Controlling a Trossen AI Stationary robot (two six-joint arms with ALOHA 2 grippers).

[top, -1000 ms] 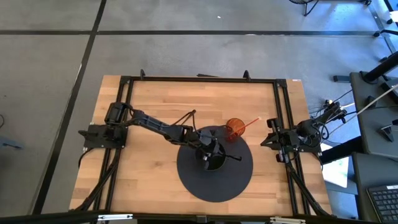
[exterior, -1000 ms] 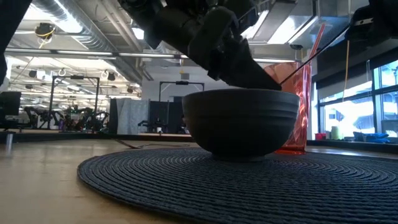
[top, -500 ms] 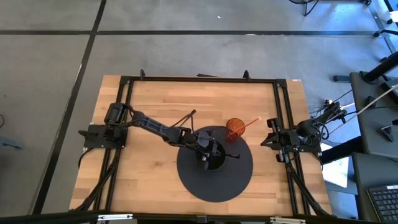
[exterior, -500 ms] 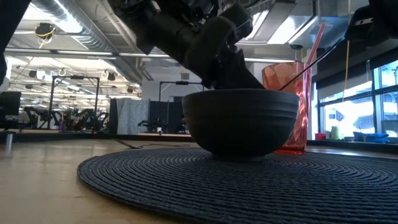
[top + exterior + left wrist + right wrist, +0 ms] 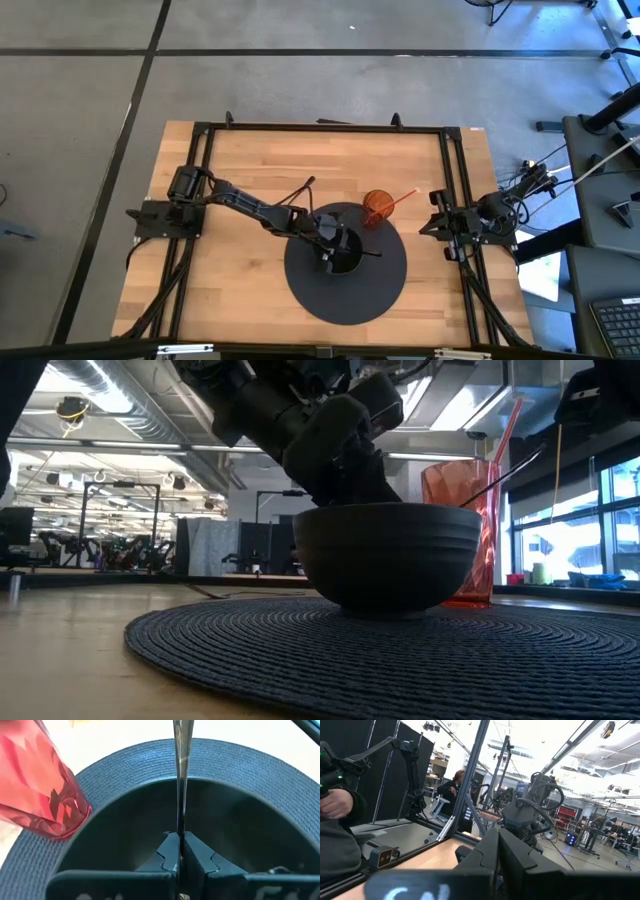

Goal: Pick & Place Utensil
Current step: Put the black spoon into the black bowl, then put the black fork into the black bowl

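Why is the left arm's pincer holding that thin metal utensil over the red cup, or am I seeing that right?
Not quite. The left pincer is shut on the thin metal utensil, but it is over the dark bowl, not the red cup, which stands beside the bowl on the round mat. The left wrist view shows this. The right arm's pincer waits at the table's right edge.

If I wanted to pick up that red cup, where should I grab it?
Grip the red cup around its middle, coming in level from the side. It stands upright on the mat, and a straw leans out of its open top, so a grab from above looks awkward. The bowl crowds one side.
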